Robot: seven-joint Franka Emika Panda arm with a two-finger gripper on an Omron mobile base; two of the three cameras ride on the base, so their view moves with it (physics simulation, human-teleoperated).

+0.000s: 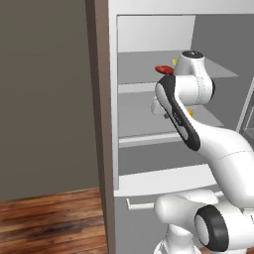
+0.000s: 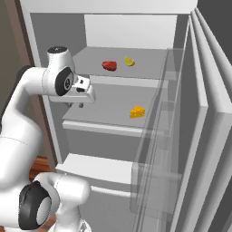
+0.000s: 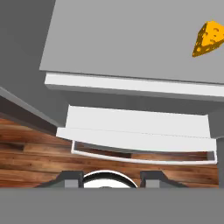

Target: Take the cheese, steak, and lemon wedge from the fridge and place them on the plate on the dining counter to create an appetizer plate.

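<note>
The tall light grey fridge [image 2: 113,27] with grey-brown side is shown with its door swung open. On its upper inner shelf the small flat bright red steak [image 2: 109,65] is seen lying just beside the pale yellow crescent-shaped lemon wedge [image 2: 129,61], the two close together but apart. On the shelf below, the orange-yellow blocky chunk of cheese [image 2: 137,112] is seen resting near the front edge, well apart from the steak and lemon wedge above it. The white arm's two-finger gripper [image 2: 75,104] is held in front of the left part of that same lower shelf, pointing downward, to the left of the cheese and not touching it. In the hand view the two dark finger tips [image 3: 70,178] are seen standing apart with nothing between them, so the gripper is parted and empty; the cheese [image 3: 208,39] appears at the upper right. Below the shelves the fridge's bottom drawer [image 3: 135,127] with its pale bar handle [image 3: 144,157] is shown above a brown wooden floor [image 1: 49,218]
</note>
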